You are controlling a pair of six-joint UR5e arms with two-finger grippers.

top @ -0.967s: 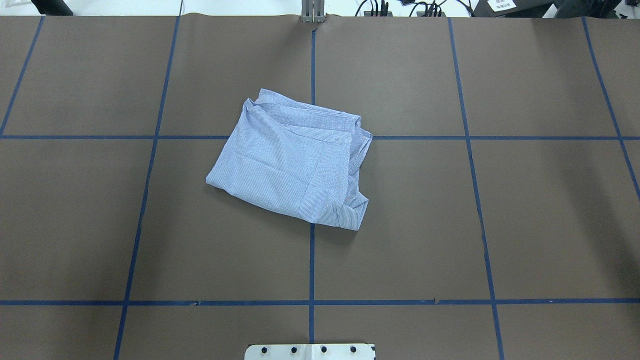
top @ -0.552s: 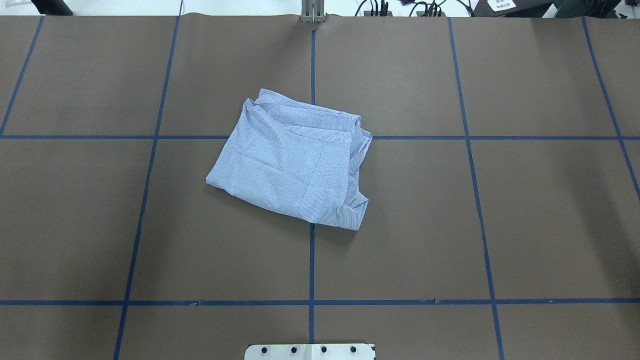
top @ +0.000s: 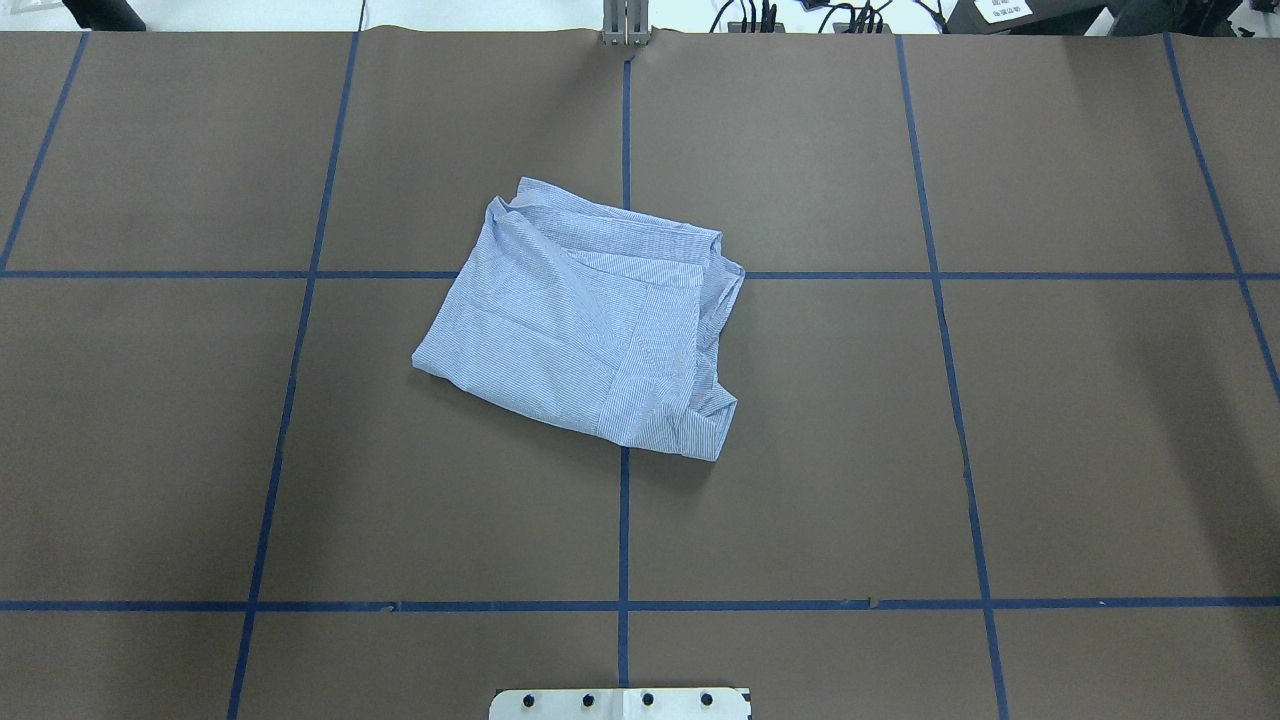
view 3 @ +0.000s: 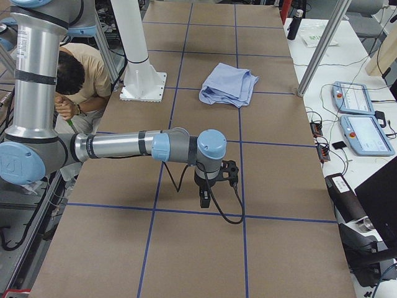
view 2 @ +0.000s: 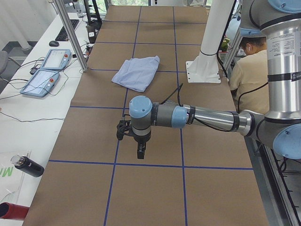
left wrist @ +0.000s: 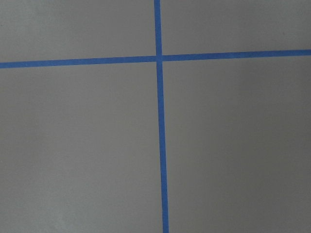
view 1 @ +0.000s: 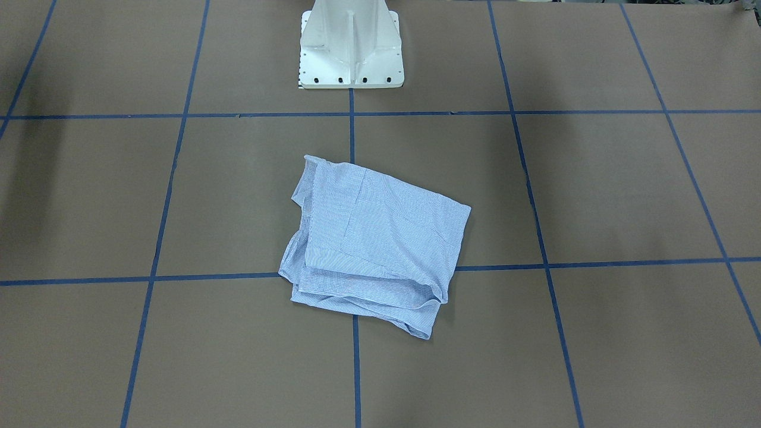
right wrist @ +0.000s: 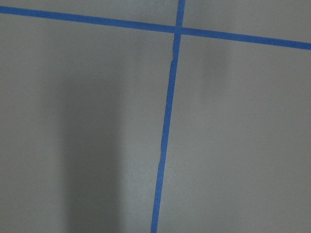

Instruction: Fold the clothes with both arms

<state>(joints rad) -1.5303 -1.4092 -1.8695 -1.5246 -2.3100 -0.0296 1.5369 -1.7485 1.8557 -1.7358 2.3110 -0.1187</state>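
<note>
The light blue striped shirt lies folded in a rumpled, roughly square bundle on the brown paper-covered table, over a crossing of blue tape lines, with the white pedestal base near it on the robot's side. Well apart from the shirt, toward opposite table ends, the left gripper and the right gripper each point down over bare paper; how far their fingers are parted cannot be told. Farther from the shirt, off the paper, lie two teach pendants, and a seated person is behind the pedestal.
</note>
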